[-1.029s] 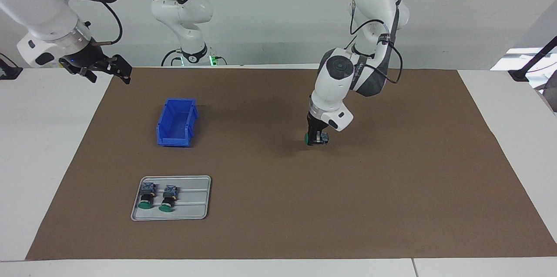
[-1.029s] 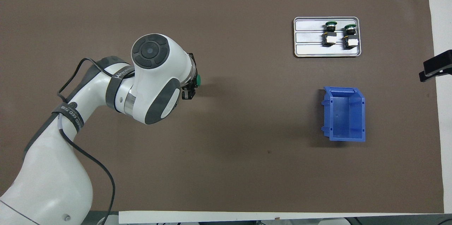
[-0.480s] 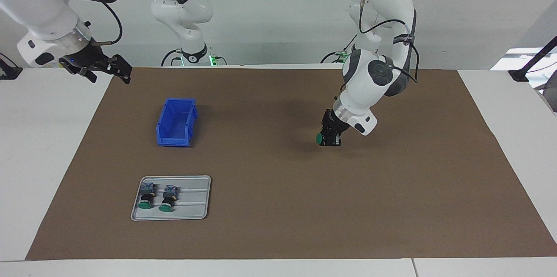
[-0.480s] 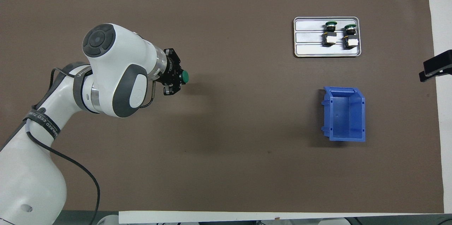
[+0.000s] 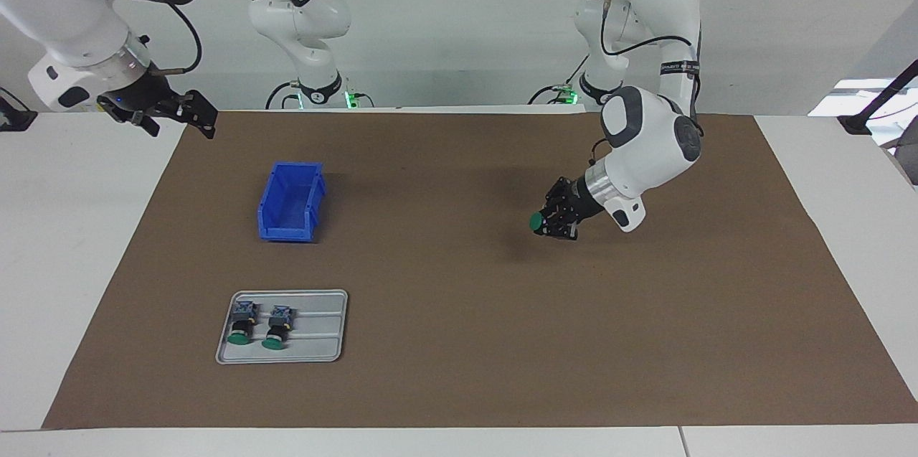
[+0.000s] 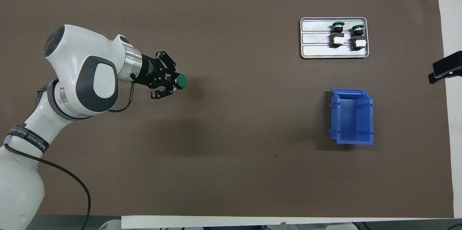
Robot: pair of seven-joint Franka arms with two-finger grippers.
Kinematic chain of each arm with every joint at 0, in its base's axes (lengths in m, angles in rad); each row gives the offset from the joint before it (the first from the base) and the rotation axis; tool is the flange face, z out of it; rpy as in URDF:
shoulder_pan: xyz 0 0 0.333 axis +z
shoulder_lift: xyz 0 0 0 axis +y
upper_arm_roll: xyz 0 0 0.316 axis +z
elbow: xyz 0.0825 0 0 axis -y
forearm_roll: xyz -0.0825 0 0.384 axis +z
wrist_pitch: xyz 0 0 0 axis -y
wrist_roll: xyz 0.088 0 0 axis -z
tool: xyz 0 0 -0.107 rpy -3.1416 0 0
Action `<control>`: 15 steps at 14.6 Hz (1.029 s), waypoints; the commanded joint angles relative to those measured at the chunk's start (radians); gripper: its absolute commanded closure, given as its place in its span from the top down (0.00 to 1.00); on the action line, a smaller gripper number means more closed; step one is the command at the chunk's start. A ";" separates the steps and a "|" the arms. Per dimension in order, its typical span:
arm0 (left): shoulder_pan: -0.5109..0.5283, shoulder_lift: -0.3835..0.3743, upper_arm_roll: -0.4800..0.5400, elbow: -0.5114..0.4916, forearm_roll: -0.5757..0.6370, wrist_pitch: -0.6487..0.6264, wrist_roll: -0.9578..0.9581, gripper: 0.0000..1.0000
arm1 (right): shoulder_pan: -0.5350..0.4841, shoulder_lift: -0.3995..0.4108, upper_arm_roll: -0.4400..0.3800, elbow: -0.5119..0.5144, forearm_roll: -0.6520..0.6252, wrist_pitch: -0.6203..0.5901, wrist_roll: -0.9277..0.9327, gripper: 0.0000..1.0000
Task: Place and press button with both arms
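My left gripper [image 5: 551, 222] [image 6: 174, 82] is shut on a button [image 5: 536, 222] [image 6: 181, 81] and holds it just above the brown mat, toward the left arm's end of the table. The gripper points down at a slant. The button's round green cap points toward the right arm's end, and its body is hidden between the fingers. Two more buttons [image 5: 241, 324] [image 5: 277, 328] lie side by side on a grey tray [image 5: 323, 331] [image 6: 314, 38]. My right gripper [image 5: 176, 115] [image 6: 444, 68] waits open and empty over the table edge at the right arm's end.
An empty blue bin [image 5: 287, 232] [image 6: 355, 139] stands on the mat, nearer to the robots than the tray. The brown mat [image 5: 459, 342] covers most of the white table.
The left arm's wrist swung out toward its own end of the table and tipped from pointing down to a slant, carrying the button a little that way. The right arm stayed still.
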 commanded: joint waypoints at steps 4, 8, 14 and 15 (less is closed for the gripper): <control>0.086 -0.100 -0.005 -0.179 -0.259 0.038 0.159 0.17 | -0.003 -0.029 0.002 -0.036 -0.003 0.012 -0.021 0.99; 0.091 -0.135 -0.005 -0.254 -0.470 0.062 0.324 0.15 | -0.003 -0.029 0.002 -0.036 -0.003 0.012 -0.021 0.99; 0.085 -0.066 -0.005 -0.290 -0.798 0.056 0.537 0.12 | -0.003 -0.029 0.002 -0.036 -0.003 0.012 -0.021 0.99; 0.085 -0.068 -0.007 -0.299 -0.809 0.056 0.543 0.12 | -0.003 -0.028 0.002 -0.036 -0.005 0.012 -0.021 0.99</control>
